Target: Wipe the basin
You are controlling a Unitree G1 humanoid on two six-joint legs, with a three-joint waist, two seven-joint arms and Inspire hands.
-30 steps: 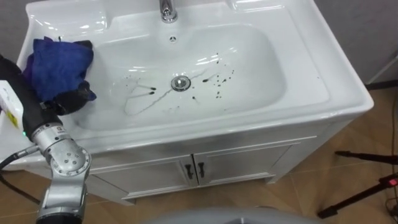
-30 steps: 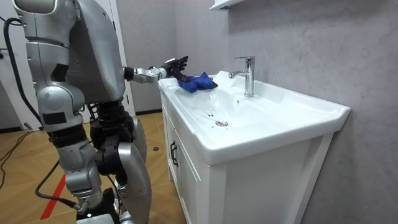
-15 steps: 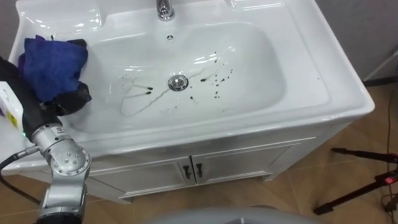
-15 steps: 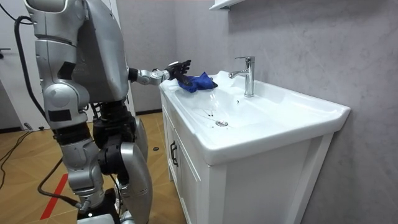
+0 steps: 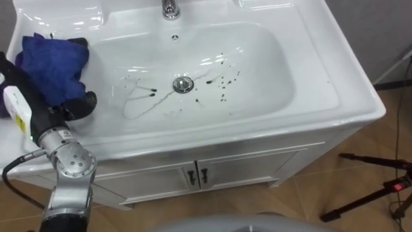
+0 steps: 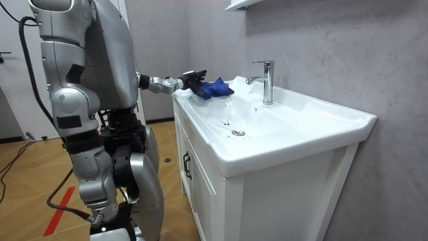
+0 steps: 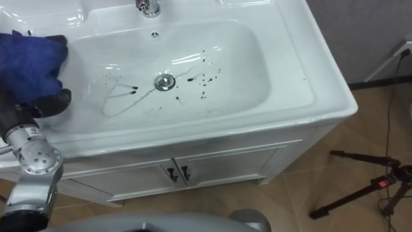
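A crumpled blue cloth (image 5: 55,64) lies on the basin's left rim, beside the tap end. My left hand (image 5: 78,104) comes in from the lower left and is pressed into the cloth's near side, with most of the hand uncovered. In the room view the left hand (image 6: 189,79) meets the cloth (image 6: 214,88) at the rim's corner. The white basin (image 5: 277,71) has dark spots and streaks (image 5: 224,81) around the drain (image 5: 183,84). I stand at the basin's front, near its middle.
A chrome tap (image 5: 170,9) stands at the back middle of the basin. Under the basin is a white cabinet with two doors (image 5: 199,175). Black tripod legs (image 5: 373,187) lie on the wooden floor to the right. A grey wall runs behind the basin.
My left hand has come down a little at the cloth's near side. The cloth and stains have stayed put; the eye view has shifted slightly.
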